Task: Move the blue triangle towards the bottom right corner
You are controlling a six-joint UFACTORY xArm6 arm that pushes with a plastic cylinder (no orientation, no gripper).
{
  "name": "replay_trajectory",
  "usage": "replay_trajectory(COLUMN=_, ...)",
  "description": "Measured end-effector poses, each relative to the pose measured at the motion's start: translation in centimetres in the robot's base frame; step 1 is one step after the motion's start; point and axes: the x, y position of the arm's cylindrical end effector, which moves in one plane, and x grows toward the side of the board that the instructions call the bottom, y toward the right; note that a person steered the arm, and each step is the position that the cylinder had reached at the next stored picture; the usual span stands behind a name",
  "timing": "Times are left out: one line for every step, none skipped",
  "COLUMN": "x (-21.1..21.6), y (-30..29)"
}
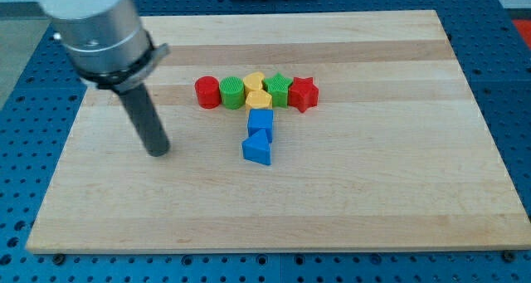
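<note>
I carried no gripper, only a rod, and my tip [158, 153] rested on the worktop [398, 200] holding nothing, well to the view's left of the blocks. The blue triangle [257, 149] lay near the board's middle, touching the blue cube [260, 121] just above it. To push it well, I judged I should come round to its upper-left side, slipping past the cube, then drive diagonally toward the view's bottom right.

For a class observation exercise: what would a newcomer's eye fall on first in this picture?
Probably the tight cluster of coloured blocks near the board's middle: a row from the red cylinder to the red star, with the blue triangle lowest. Next, the big arm at the view's left, my tip well left of the blocks.
</note>
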Motion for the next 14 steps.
replay_trajectory(x=0.0, y=4.8)
replay_trajectory(x=0.1, y=9.1)
replay_trajectory(x=1.4, y=12.4)
replay_trajectory(x=2.5, y=14.8)
replay_trajectory(x=2.5, y=17.5)
replay_trajectory(x=2.9, y=20.4)
replay_trajectory(x=3.1, y=23.2)
replay_trajectory(x=3.1, y=26.1)
replay_trajectory(x=3.1, y=29.2)
replay_trajectory(x=2.8, y=31.2)
replay_trajectory(x=2.8, y=32.2)
replay_trajectory(x=2.8, y=33.3)
replay_trajectory(x=2.9, y=34.3)
replay_trajectory(x=2.9, y=34.9)
